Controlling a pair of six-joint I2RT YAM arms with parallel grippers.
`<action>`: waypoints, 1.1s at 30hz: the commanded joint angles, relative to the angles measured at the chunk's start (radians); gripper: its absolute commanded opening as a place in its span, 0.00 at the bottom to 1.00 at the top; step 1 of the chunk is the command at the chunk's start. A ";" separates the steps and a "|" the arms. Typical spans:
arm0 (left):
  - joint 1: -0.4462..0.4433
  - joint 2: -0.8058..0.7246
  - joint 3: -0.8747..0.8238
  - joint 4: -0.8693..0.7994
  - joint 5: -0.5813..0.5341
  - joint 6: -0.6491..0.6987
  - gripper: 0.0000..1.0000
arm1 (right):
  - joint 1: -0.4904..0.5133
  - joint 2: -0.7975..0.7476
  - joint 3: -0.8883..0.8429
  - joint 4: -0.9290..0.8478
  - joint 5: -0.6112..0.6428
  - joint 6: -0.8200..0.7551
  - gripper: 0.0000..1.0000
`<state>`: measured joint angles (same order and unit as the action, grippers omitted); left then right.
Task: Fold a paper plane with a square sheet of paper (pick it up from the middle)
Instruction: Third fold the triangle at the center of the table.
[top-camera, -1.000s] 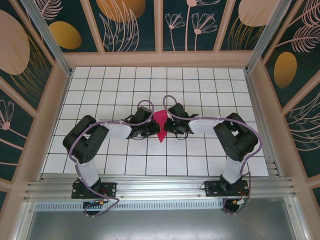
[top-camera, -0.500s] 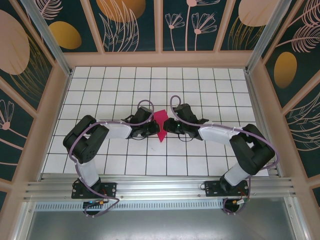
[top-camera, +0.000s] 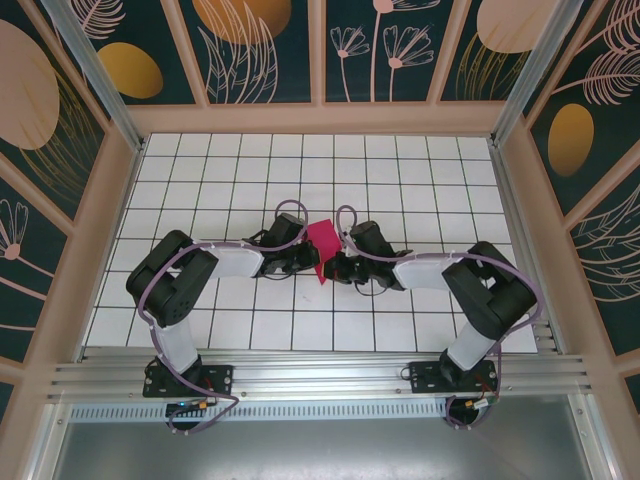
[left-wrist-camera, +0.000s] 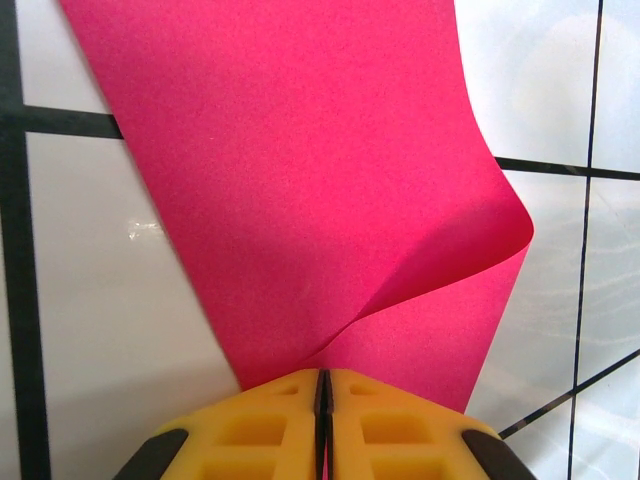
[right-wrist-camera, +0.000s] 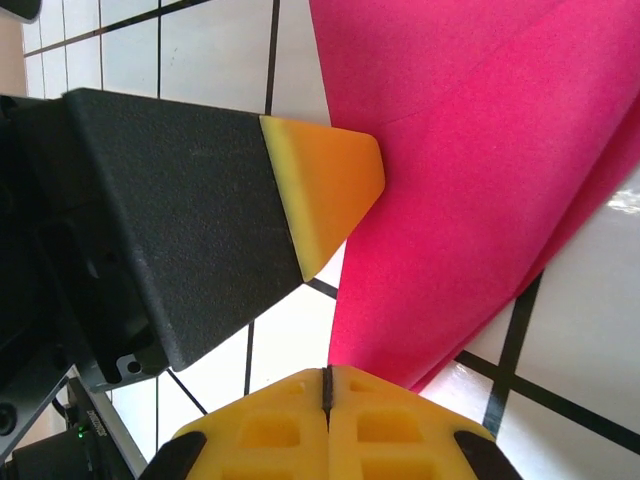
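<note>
The square sheet of paper (top-camera: 322, 240) is magenta and lies bent between the two grippers at the table's middle. My left gripper (top-camera: 311, 259) is shut on it. In the left wrist view the paper (left-wrist-camera: 300, 180) comes out of the closed yellow jaws (left-wrist-camera: 322, 380) and curls over on its right side. My right gripper (top-camera: 336, 268) is at the paper's near tip. In the right wrist view its yellow jaws (right-wrist-camera: 327, 375) are closed, and the doubled paper (right-wrist-camera: 470, 170) meets the right fingertip; I cannot tell whether any paper is between them. The left gripper's fingertip (right-wrist-camera: 325, 190) lies against the paper's edge.
The white grid-tiled table (top-camera: 420, 170) is ringed by a wooden frame and patterned walls. An aluminium rail (top-camera: 320, 375) runs along the near edge by the arm bases. The arms' black links and purple cables crowd both sides of the paper.
The right arm's elbow has swung out to the right and its gripper has moved toward the paper's near tip. The left arm has held still, and the paper's top has stayed where it was.
</note>
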<state>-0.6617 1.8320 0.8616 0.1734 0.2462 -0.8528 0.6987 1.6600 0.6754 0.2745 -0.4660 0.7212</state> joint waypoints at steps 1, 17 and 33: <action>-0.002 0.034 -0.013 -0.032 -0.031 0.012 0.12 | 0.007 0.034 -0.002 0.053 -0.033 0.014 0.05; -0.003 0.032 -0.013 -0.037 -0.043 0.011 0.12 | 0.008 0.073 -0.016 0.016 -0.019 -0.007 0.05; -0.001 0.031 -0.001 -0.051 -0.050 0.012 0.12 | 0.014 -0.007 -0.020 0.013 -0.035 -0.029 0.06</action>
<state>-0.6624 1.8328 0.8616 0.1753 0.2420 -0.8528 0.7010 1.7103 0.6716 0.2928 -0.4782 0.7136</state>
